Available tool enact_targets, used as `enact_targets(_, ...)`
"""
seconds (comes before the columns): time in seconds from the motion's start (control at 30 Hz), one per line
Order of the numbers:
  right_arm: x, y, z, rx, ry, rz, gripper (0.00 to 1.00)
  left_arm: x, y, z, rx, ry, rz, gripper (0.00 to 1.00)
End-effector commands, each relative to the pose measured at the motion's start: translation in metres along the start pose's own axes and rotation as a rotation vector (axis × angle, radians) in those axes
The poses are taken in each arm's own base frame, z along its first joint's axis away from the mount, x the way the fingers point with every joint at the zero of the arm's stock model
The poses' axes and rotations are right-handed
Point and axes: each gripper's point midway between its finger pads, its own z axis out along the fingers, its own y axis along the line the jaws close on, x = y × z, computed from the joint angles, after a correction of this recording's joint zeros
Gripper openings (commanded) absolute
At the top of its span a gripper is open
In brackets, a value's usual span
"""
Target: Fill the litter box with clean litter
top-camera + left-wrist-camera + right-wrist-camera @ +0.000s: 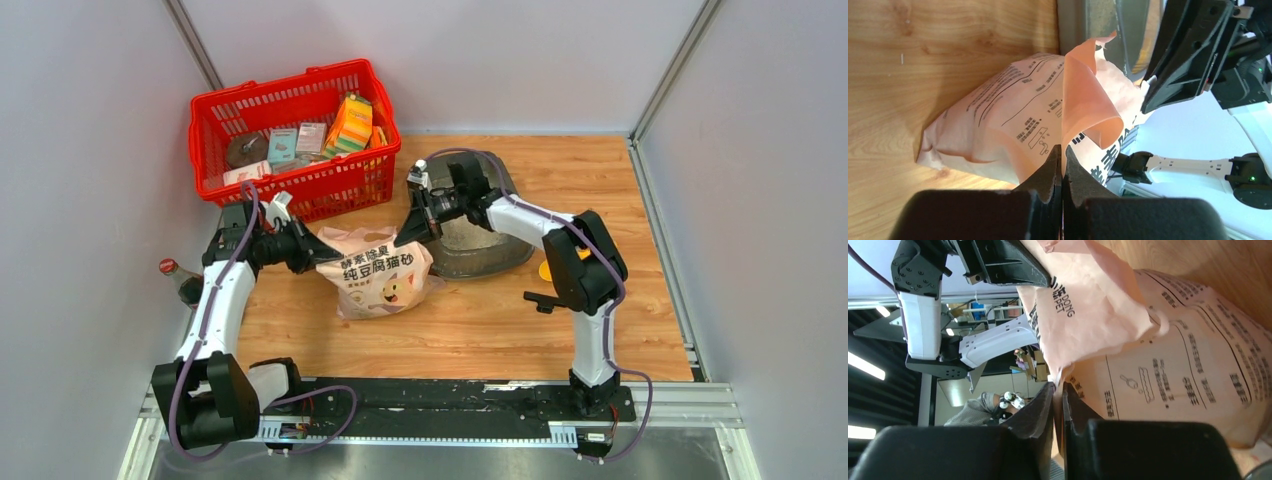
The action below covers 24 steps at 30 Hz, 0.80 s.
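A beige paper bag (378, 278) printed with a cartoon cat lies on the wooden table, its top held up between both arms. My left gripper (306, 248) is shut on the bag's left top corner, with the paper pinched between its fingers (1062, 150). My right gripper (426, 226) is shut on the right top edge (1058, 386). The bag (1013, 115) (1173, 365) sags below its raised flap. The dark grey litter box (495, 255) sits just right of the bag, partly under the right arm; its rim (1103, 30) shows behind the flap. No clean litter shows.
A red mesh basket (215, 110) with boxes and packets stands at the back left, close behind the left gripper. A cola bottle (178, 276) lies by the left wall. A bit of yellow scoop (545, 270) peeks from behind the right arm. Walls close three sides.
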Motion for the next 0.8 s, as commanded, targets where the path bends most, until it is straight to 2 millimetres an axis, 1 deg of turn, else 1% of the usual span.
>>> enact_targets(0.0,0.006,0.007,-0.022,0.058,-0.025,-0.011,0.21,0.002,0.014,-0.008,-0.086,-0.001,-0.055,0.0)
enact_targets(0.03,0.008,0.005,-0.022,0.059,-0.023,-0.01,0.33,0.003,0.016,-0.007,-0.087,0.002,-0.067,0.0)
enact_targets(0.1,0.012,0.001,-0.022,0.067,-0.026,-0.016,0.42,0.004,0.016,-0.005,-0.075,0.006,-0.083,0.0)
enact_targets(0.13,0.013,0.004,-0.023,0.066,-0.028,-0.033,0.47,0.005,0.017,-0.004,-0.074,0.01,-0.093,0.0)
enact_targets(0.27,0.014,0.009,-0.021,0.082,-0.039,-0.107,0.52,0.004,0.016,0.0,-0.047,0.008,-0.122,0.0)
enact_targets(0.33,0.014,0.013,-0.016,0.093,-0.034,-0.168,0.54,0.0,0.012,0.002,-0.02,0.001,-0.118,0.0)
enact_targets(0.37,0.015,0.011,-0.014,0.114,-0.036,-0.178,0.55,-0.002,0.01,0.002,-0.012,-0.002,-0.129,0.0)
enact_targets(0.53,0.021,0.018,-0.004,0.137,-0.034,-0.262,0.6,-0.012,-0.002,0.001,0.031,-0.014,-0.097,0.0)
enact_targets(0.6,0.022,0.017,-0.004,0.159,-0.046,-0.289,0.59,-0.016,-0.009,-0.001,0.06,-0.027,-0.071,0.02)
enact_targets(0.67,0.018,0.009,-0.006,0.207,-0.085,-0.289,0.51,-0.018,-0.015,-0.001,0.086,-0.033,-0.046,0.05)
enact_targets(0.7,0.021,0.006,-0.007,0.221,-0.092,-0.276,0.48,-0.019,-0.021,-0.004,0.116,-0.038,-0.012,0.11)
enact_targets(0.73,0.021,0.004,-0.009,0.231,-0.103,-0.276,0.42,-0.017,-0.022,-0.004,0.126,-0.038,0.005,0.14)
enact_targets(0.77,0.019,0.003,-0.009,0.245,-0.12,-0.279,0.41,-0.016,-0.023,-0.005,0.14,-0.041,0.039,0.17)
